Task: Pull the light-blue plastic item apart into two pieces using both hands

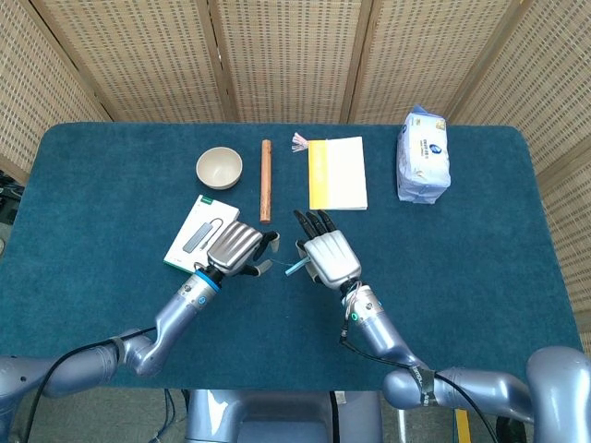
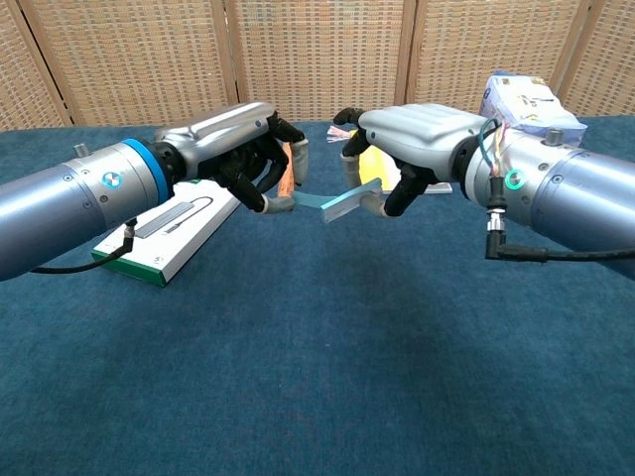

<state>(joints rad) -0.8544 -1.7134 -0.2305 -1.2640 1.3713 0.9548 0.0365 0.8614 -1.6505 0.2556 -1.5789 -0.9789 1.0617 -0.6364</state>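
Note:
My right hand (image 1: 331,257) (image 2: 412,134) grips the light-blue plastic item (image 2: 347,201) (image 1: 294,268) at its wider right end, holding it above the blue cloth. The item's thin end points left toward my left hand (image 1: 235,247) (image 2: 233,129). The left hand's fingers are half-curled near that thin tip, not yet closed around it. No firm pinch shows in either view.
A white box (image 1: 196,235) (image 2: 164,233) lies under and behind the left hand. A wooden stick (image 1: 265,180), a bowl (image 1: 219,168), a yellow book (image 1: 337,173) and a tissue pack (image 1: 423,157) sit toward the table's far side.

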